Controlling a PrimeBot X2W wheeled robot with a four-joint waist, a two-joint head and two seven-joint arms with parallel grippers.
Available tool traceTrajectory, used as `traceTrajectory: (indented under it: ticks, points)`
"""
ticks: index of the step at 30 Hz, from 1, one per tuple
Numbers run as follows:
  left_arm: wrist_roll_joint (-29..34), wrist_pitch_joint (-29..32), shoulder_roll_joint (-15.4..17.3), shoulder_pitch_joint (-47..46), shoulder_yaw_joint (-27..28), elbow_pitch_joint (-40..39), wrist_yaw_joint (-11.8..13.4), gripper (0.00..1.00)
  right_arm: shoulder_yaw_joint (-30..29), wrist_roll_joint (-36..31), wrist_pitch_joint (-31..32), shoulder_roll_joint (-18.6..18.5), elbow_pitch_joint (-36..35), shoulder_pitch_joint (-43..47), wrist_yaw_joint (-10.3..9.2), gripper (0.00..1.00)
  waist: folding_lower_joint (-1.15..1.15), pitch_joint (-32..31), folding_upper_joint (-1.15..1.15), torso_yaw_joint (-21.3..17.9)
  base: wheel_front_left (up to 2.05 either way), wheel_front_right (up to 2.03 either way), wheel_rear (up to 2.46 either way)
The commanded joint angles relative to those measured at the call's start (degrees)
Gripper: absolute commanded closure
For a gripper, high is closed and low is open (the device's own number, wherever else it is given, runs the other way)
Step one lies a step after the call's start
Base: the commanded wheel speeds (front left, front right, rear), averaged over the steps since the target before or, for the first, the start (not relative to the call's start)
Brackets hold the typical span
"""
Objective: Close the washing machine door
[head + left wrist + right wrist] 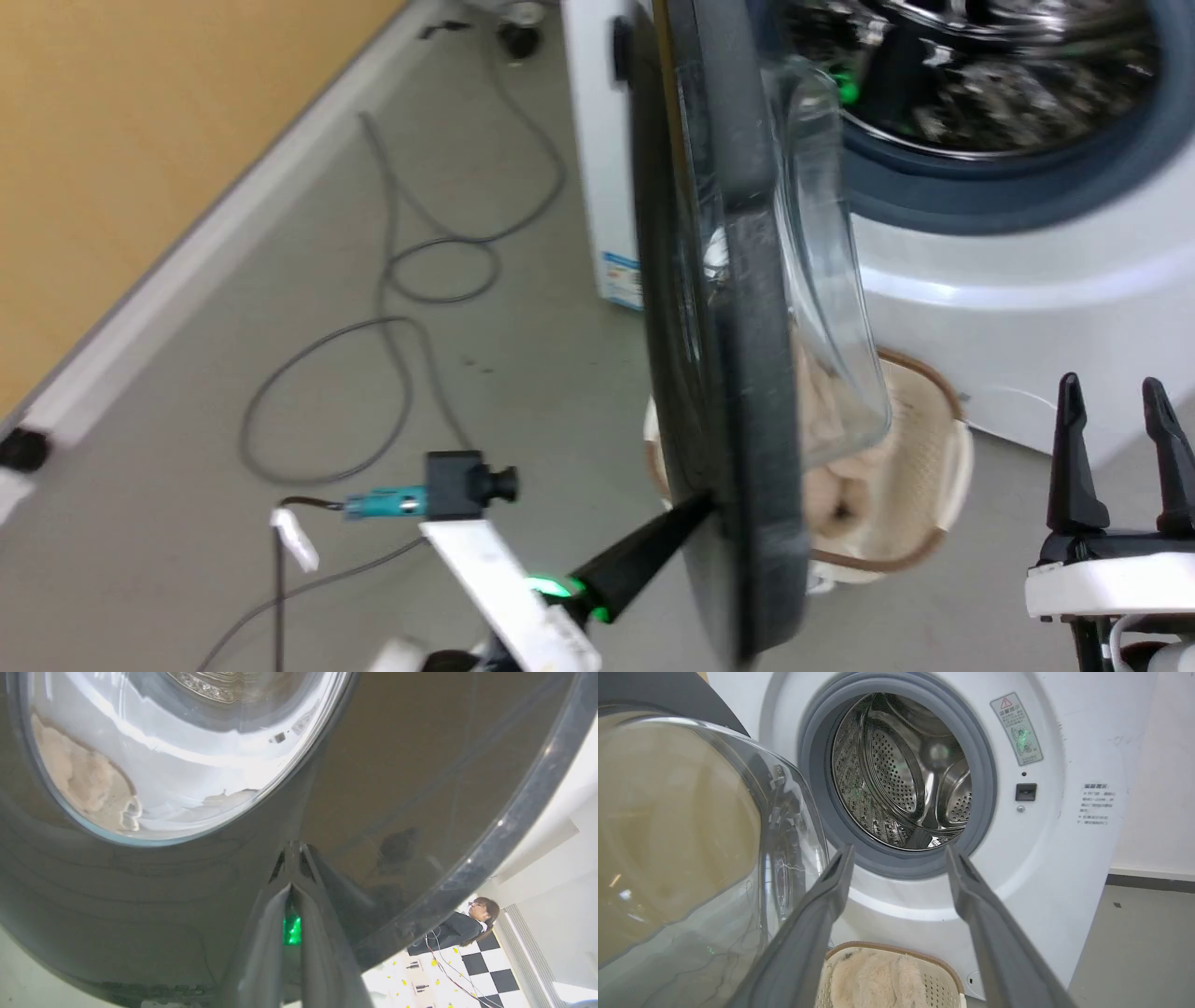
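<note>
The washing machine door (738, 373) stands about half open, seen edge-on in the head view, its clear glass bowl (822, 280) bulging toward the machine. My left gripper (695, 509) is shut, its dark fingertips pressed against the door's glossy black outer face (397, 788) below the window (177, 751). The white washing machine (1008, 317) shows its steel drum (906, 774) and grey rubber seal (817, 788). My right gripper (1116, 392) hangs open at the lower right, apart from the door; its fingers (822, 896) frame the drum opening.
A white woven basket (934, 467) with a brown rim and beige fluffy cloth sits on the floor under the door, against the machine's front. Grey cables (392, 280) loop over the floor at the left, along a yellow wall (140, 140). A person (472, 924) stands beyond the door's edge.
</note>
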Motion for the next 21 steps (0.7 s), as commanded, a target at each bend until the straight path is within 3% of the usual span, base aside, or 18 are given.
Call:
traceTrajectory:
  ticks: [1,12,21]
  points:
    - [0.4,-1.3,-0.7,-1.7,-1.5,1.0,-0.3,1.0,0.1,0.1,-0.3,0.2,0.1,-0.9,0.05,0.0,0.0,0.5,0.0,-3.6,0.0,0.0,0.0]
    - [1.1,-13.9,-2.9,-10.3,-9.1,12.3,-0.3,1.0,1.3,0.9,-0.3,0.2,0.0,-2.3,0.05,0.0,0.0,2.1,0.0,-15.6,0.0,0.0,0.0]
    - [-1.3,-19.1,-2.9,-14.5,-14.1,17.5,-0.3,1.0,1.1,1.4,-0.3,0.2,0.3,-2.1,0.05,0.0,0.0,2.5,0.0,-19.5,0.0,0.0,0.0]
